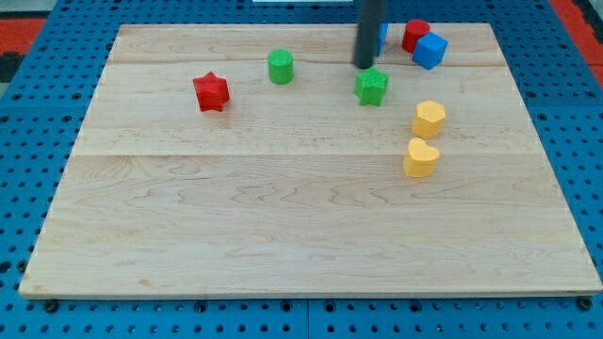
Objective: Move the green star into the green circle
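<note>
The green star (372, 87) lies on the wooden board at the view's upper middle right. The green circle (280, 67) stands to its left, about a hundred pixels away. My tip (364, 65) is at the end of the dark rod, just above and slightly left of the green star, close to its top edge; touching or a hair apart, I cannot tell.
A red star (211, 91) lies left of the green circle. A red block (415, 35) and a blue cube (430, 50) sit at the top right; another blue block (382, 36) is partly hidden behind the rod. A yellow hexagon (429, 119) and a yellow heart (421, 157) lie at the right.
</note>
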Motion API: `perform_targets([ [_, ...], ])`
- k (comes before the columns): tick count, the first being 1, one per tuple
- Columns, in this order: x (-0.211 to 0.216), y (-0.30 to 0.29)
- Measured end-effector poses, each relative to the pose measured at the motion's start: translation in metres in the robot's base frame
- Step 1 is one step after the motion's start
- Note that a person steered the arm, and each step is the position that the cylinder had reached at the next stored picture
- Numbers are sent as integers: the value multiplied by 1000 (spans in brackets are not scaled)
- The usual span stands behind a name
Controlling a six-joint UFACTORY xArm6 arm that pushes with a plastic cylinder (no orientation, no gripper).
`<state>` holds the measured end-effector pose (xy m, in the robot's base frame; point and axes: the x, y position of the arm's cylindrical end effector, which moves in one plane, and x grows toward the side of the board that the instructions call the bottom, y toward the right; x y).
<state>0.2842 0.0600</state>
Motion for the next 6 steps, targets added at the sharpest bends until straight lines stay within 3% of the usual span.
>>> perform_targets([
  [1, 4, 86],
  [2, 25, 134],
  [4, 51, -30],
  [5, 73, -32],
  [6, 138, -128],
])
